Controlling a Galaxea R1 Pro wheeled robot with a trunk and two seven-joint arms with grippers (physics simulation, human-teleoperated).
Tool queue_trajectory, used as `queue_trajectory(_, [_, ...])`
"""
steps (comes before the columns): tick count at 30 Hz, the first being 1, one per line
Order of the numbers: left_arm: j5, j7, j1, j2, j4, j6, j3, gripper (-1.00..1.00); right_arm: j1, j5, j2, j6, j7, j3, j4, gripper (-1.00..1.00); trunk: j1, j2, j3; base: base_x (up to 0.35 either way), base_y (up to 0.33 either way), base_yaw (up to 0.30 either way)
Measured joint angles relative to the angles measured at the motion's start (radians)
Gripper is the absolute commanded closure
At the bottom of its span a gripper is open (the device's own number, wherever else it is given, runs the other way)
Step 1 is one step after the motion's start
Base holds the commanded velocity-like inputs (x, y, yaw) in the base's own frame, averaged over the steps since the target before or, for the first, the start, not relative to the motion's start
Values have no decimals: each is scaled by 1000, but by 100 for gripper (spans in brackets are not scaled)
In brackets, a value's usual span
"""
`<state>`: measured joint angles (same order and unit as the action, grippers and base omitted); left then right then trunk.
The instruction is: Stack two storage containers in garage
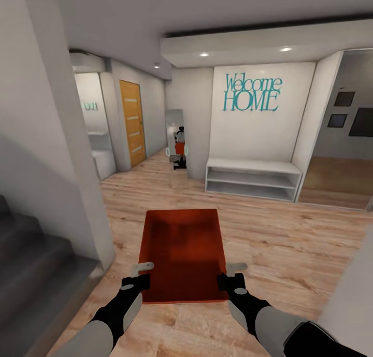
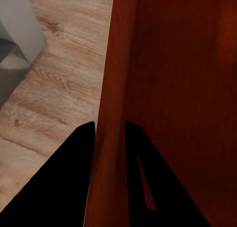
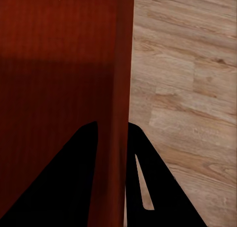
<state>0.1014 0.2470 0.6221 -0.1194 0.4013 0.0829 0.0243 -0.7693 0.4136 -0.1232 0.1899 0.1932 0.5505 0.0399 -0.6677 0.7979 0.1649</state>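
Carrying: orange bin [image 1: 182, 253], held level over the wood floor [image 1: 290, 243] for transport.
Jaws: left gripper [image 1: 135, 283] and right gripper [image 1: 232, 283] each pinch a side wall.

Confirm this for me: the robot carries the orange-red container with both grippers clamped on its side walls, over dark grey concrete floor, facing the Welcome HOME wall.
One detail is wrong: the floor. The head view shows light wood planks, not dark grey concrete. The rest holds: the left gripper and right gripper each clamp a side wall of the orange-red container, facing the Welcome HOME wall.
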Motion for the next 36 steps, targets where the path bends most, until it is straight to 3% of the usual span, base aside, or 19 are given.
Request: queue_trajectory(36, [-2, 1, 0, -1, 0, 0, 0, 100, 0, 1, 0, 3, -3, -1, -4, 100, 0, 0, 0, 322, 0, 0])
